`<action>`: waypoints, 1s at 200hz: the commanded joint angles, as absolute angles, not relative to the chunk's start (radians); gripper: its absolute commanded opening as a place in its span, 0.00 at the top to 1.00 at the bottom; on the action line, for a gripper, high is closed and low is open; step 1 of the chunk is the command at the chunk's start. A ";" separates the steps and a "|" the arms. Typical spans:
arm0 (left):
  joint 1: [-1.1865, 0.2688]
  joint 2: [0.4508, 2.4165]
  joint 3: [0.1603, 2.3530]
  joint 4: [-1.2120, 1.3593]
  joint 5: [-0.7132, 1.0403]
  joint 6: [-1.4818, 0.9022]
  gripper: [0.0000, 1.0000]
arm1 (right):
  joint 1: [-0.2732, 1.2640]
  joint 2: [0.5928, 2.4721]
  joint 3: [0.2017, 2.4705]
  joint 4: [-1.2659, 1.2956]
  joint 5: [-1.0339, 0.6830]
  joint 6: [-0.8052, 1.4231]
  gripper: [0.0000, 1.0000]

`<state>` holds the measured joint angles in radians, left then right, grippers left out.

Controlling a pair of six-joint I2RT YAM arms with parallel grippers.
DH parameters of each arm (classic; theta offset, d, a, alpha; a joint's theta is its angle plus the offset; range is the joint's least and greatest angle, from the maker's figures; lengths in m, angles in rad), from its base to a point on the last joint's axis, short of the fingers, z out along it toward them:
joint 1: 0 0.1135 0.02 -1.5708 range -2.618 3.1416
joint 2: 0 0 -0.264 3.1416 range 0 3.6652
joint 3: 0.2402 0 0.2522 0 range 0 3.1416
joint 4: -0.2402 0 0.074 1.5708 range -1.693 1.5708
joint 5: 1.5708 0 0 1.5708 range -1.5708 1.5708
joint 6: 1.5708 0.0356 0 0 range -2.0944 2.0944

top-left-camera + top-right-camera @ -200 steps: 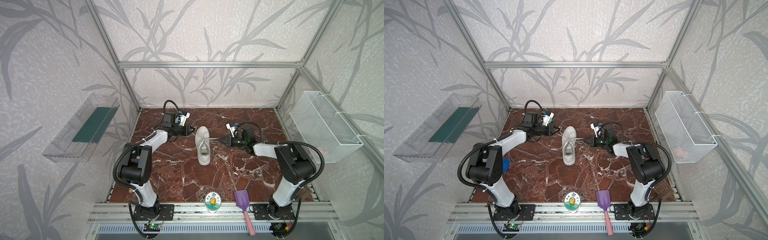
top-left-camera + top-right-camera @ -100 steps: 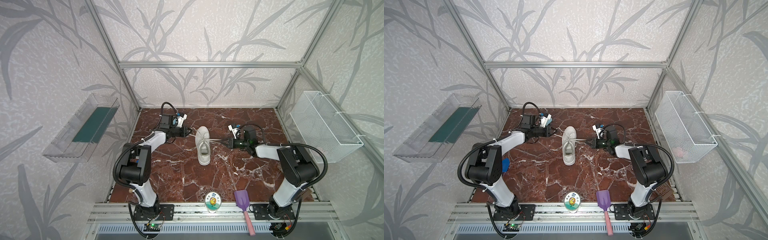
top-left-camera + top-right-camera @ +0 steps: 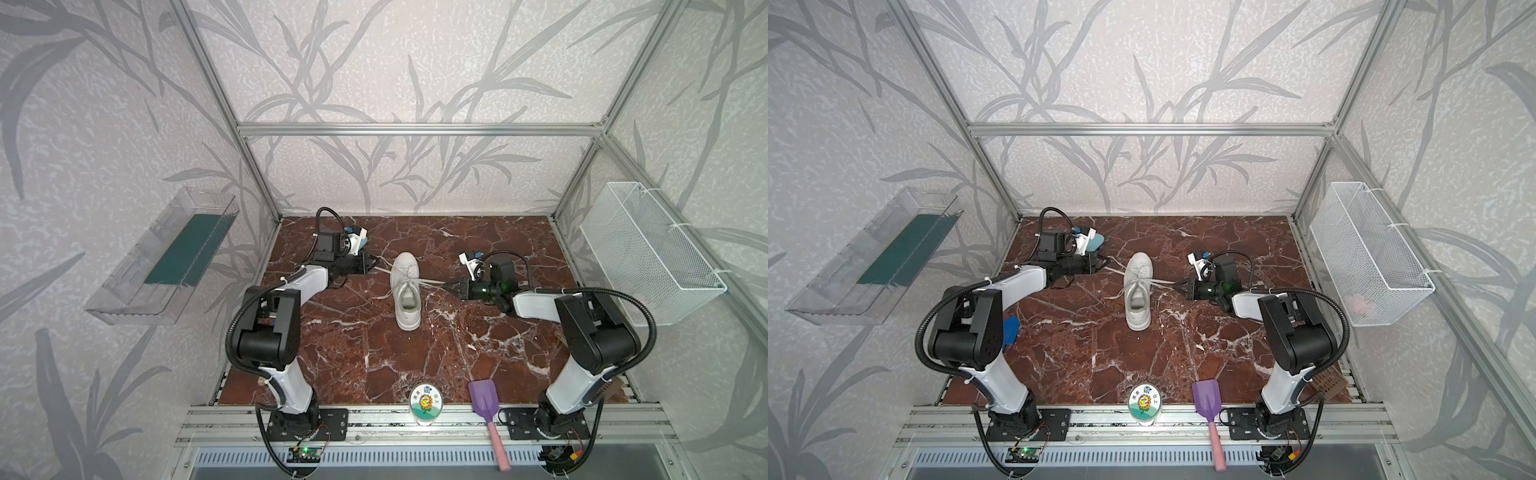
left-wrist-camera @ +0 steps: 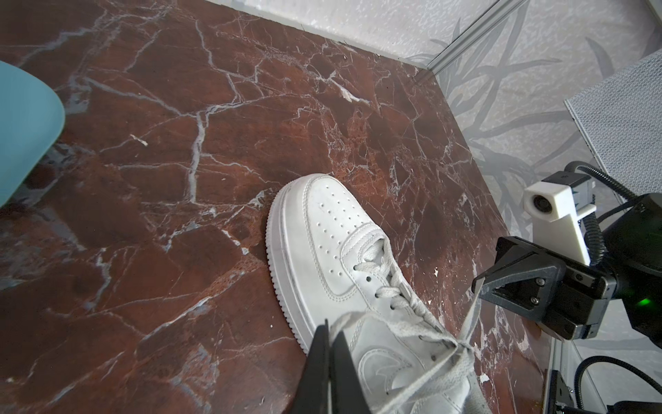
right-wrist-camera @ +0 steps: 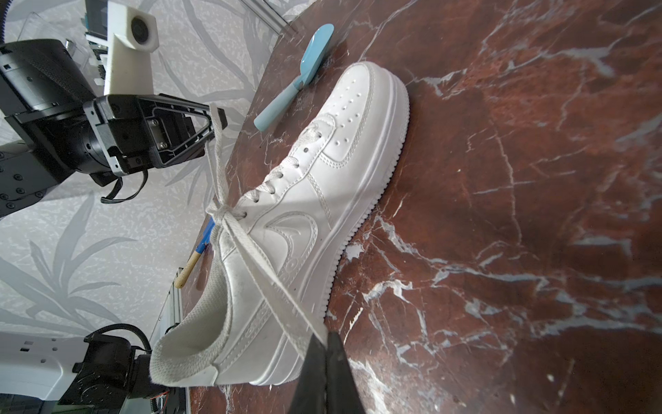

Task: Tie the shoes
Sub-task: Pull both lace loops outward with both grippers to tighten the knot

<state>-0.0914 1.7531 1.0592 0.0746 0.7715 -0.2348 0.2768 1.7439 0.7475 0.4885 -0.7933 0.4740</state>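
Embossed swoosh-like logo (image 5: 292,233) on white sneaker (image 5: 344,150), round lid (image 3: 426,404) bearing small characters, perhaps Chinese, unreadable

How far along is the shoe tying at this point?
Done: the laces are crossed into a first knot over the tongue of the sneaker. In hand: the left end effector and right end effector, both shut, hold the lace ends taut to opposite sides. To do: bow loops, none visible.

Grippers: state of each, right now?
Left gripper: shut on a lace, taut from the sneaker.
Right gripper: shut on the other lace, also taut.
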 commanded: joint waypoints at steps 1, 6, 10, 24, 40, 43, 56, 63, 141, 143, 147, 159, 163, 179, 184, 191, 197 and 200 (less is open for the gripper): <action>-0.070 1.742 1.044 0.136 0.723 -0.267 1.00 | 0.255 1.712 0.729 0.482 -0.778 0.460 1.00; -0.068 1.742 1.041 0.141 0.721 -0.270 1.00 | 0.254 1.713 0.726 0.482 -0.776 0.459 1.00; -0.066 1.742 1.039 0.148 0.721 -0.273 1.00 | 0.252 1.699 0.723 0.483 -0.777 0.459 1.00; -0.060 1.743 1.039 0.159 0.717 -0.283 1.00 | 0.247 1.680 0.717 0.482 -0.775 0.454 1.00; -0.056 1.748 1.043 0.163 0.715 -0.287 1.00 | 0.242 1.679 0.712 0.482 -0.778 0.455 1.00; -0.057 1.748 1.043 0.164 0.714 -0.287 1.00 | 0.242 1.678 0.712 0.482 -0.779 0.455 1.00; -0.051 1.748 1.041 0.166 0.710 -0.287 1.00 | 0.242 1.681 0.712 0.482 -0.779 0.455 1.00; -0.048 1.748 1.039 0.166 0.709 -0.287 1.00 | 0.241 1.680 0.710 0.482 -0.778 0.456 1.00; -0.010 1.754 1.033 0.157 0.719 -0.280 1.00 | 0.226 1.683 0.694 0.485 -0.772 0.453 1.00; -0.009 1.755 1.034 0.156 0.719 -0.279 1.00 | 0.226 1.682 0.693 0.484 -0.772 0.453 1.00; -0.007 1.756 1.034 0.155 0.719 -0.278 1.00 | 0.224 1.681 0.692 0.484 -0.771 0.453 1.00; -0.004 1.758 1.034 0.153 0.723 -0.275 1.00 | 0.221 1.680 0.690 0.483 -0.770 0.450 1.00; -0.005 1.759 1.034 0.151 0.723 -0.275 1.00 | 0.220 1.680 0.689 0.482 -0.770 0.450 1.00; 0.000 1.761 1.034 0.148 0.726 -0.272 1.00 | 0.215 1.679 0.687 0.478 -0.768 0.449 1.00; 0.001 1.762 1.034 0.147 0.727 -0.270 1.00 | 0.215 1.678 0.686 0.478 -0.767 0.449 1.00; 0.004 1.764 1.034 0.147 0.728 -0.270 1.00 | 0.214 1.678 0.684 0.479 -0.765 0.447 1.00; 0.006 1.765 1.034 0.147 0.729 -0.269 1.00 | 0.212 1.678 0.684 0.477 -0.762 0.447 1.00; 0.005 1.766 1.034 0.145 0.729 -0.269 1.00 | 0.211 1.678 0.683 0.477 -0.762 0.446 1.00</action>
